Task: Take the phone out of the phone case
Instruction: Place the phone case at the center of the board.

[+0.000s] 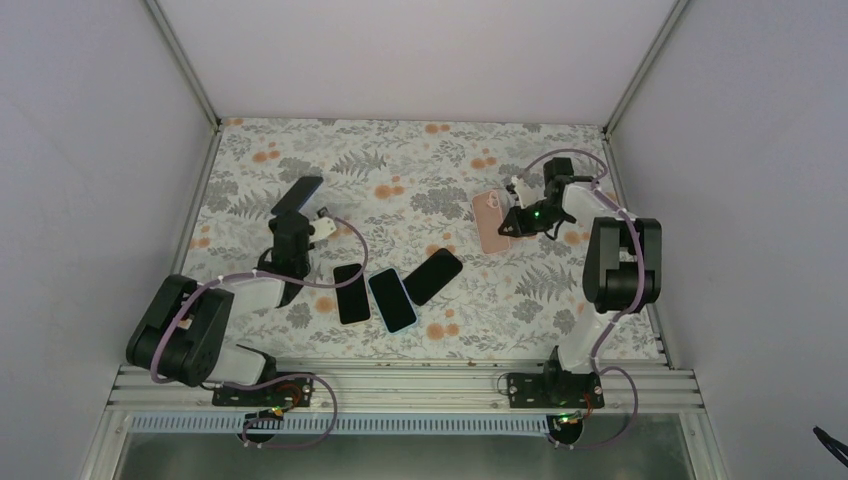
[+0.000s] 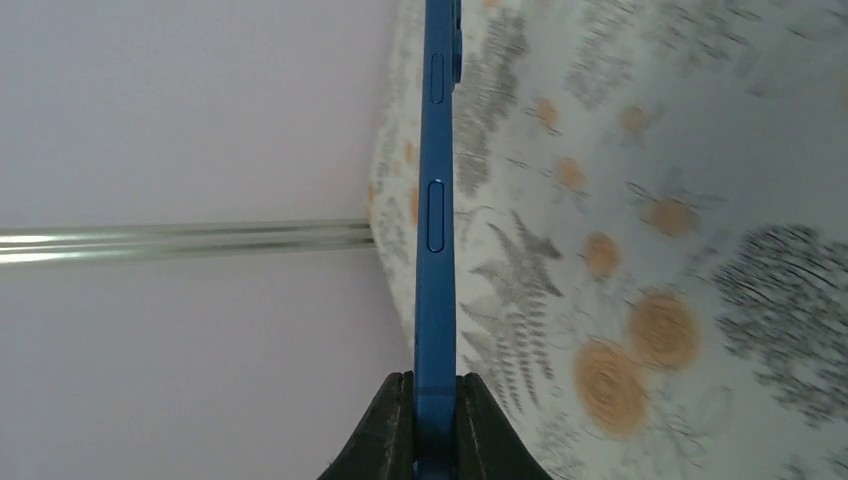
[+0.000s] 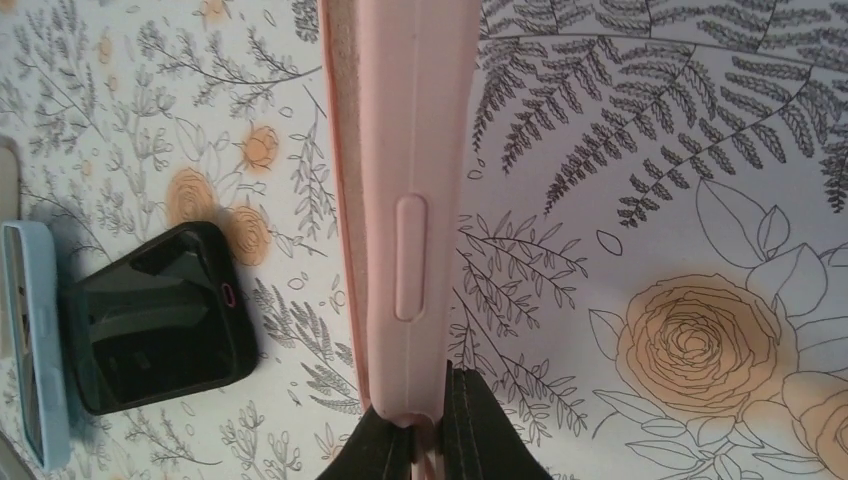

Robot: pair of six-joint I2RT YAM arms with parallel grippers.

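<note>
Now the left fingers point(image 2: 385, 440) are pressed almost fully together on the lower end of the blue phone point(image 2: 436, 200). They pinch its two flat faces, so the thin edge with the side buttons points to the wrist camera. Held like this, the phone rises tilted above the left side of the bench point(image 1: 400, 150), and nothing pink is around it.

The right fingers point(image 3: 478, 435) are closed just as tight on one end of the pink case point(image 3: 410, 150). I think they bite only the thin wall, because the fuzzy inner lining shows along one edge and no phone body is seen inside. The case hangs low over the far right part of the bench, well apart from the phone. Whether it touches the surface I cannot tell.

So I judge that the phone is already out of the case. Each arm holds its own part on its own side, which makes the separation plain. Between the two arms, three other phones point(image 1: 392, 299) lie flat on the bench, near each other, with no fingers close to them. What remains is probably to lay both parts down.
</note>
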